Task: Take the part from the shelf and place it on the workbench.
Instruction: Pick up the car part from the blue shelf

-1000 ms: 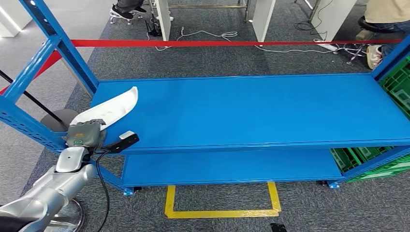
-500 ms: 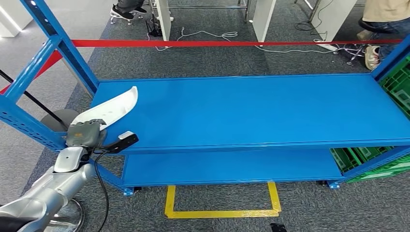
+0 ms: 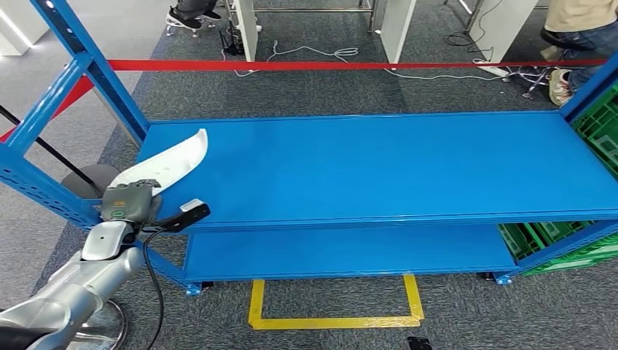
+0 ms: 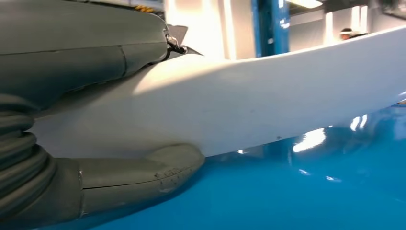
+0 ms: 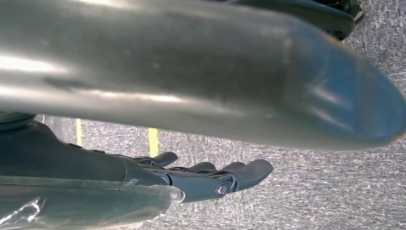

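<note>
A long, curved white part (image 3: 171, 162) lies at the left end of the blue shelf's top deck (image 3: 379, 168). My left hand (image 3: 130, 200) grips its near end at the deck's front left corner. In the left wrist view the thumb (image 4: 139, 175) sits under the white part (image 4: 268, 105) and the rest of the hand (image 4: 72, 57) lies over it, just above the glossy blue deck (image 4: 297, 191). My right hand (image 5: 191, 177) hangs over grey carpet with its dark fingers (image 5: 239, 172) stretched out and nothing in them.
A blue upright post (image 3: 87, 69) rises beside the part. Red barrier tape (image 3: 350, 65) runs behind the shelf. Green crates (image 3: 601, 131) stand at the right end. A lower deck (image 3: 350, 251) and a yellow floor marking (image 3: 335, 321) lie below. People's feet and cables are beyond.
</note>
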### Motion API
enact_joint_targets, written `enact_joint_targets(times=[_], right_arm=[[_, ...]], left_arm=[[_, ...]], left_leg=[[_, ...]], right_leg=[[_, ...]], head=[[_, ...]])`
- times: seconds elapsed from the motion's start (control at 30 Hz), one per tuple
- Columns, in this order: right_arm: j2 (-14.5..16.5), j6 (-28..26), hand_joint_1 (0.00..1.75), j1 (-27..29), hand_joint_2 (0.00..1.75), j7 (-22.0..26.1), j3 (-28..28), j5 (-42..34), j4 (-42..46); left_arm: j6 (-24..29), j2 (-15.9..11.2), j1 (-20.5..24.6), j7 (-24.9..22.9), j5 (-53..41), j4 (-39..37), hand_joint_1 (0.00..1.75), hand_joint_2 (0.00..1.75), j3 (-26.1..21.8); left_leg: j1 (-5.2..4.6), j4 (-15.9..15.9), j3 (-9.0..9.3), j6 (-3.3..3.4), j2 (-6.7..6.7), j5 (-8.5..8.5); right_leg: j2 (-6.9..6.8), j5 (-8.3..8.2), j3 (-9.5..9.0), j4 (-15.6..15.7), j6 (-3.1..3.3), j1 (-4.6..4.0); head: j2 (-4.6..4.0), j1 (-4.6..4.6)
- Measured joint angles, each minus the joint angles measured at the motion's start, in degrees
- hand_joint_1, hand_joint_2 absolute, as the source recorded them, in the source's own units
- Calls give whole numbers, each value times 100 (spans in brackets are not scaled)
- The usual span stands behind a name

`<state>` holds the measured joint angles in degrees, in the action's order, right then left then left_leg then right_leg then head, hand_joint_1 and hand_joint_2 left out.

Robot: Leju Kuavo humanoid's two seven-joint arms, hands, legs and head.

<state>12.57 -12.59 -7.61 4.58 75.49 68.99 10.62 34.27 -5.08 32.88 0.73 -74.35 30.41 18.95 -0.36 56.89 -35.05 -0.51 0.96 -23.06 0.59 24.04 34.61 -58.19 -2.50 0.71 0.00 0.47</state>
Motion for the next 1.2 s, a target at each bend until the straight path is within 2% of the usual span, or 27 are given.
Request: enact_joint_targets(times=[0.27, 0.6, 0.93, 1.2], right_arm=[[0, 0, 0, -8, 0, 24, -9, 21, 0], [0, 2, 0, -14, 0, -14, -31, 108, 0], [0, 3, 0, -91, 0, -62, -151, 210, 0], [0, 2, 0, -92, 0, -45, -157, 183, 0]], left_arm=[[-56, 166, 95, 473, -21, 267, 175, 175, 82], [-331, 516, 490, 860, 96, 557, 175, 175, 449], [-1119, 1384, 1523, 1145, 487, 938, 175, 175, 1534], [-1588, 1496, 2054, 985, 1013, 2313, 175, 175, 2516]], left_leg=[[-1, 1, -2, 1, 0, 0], [-1, 2, -4, 3, 1, 2], [-12, 5, -25, 20, 10, 13], [-14, 4, -32, 25, 10, 16]], right_leg=[[0, -1, 3, 1, -1, 1], [-1, -3, 8, 1, -3, 2], [-9, -19, 14, 5, -19, 12], [-11, -19, 21, 5, -19, 14]], head=[[-1, 0], [0, -1], [0, 2], [0, 1]])
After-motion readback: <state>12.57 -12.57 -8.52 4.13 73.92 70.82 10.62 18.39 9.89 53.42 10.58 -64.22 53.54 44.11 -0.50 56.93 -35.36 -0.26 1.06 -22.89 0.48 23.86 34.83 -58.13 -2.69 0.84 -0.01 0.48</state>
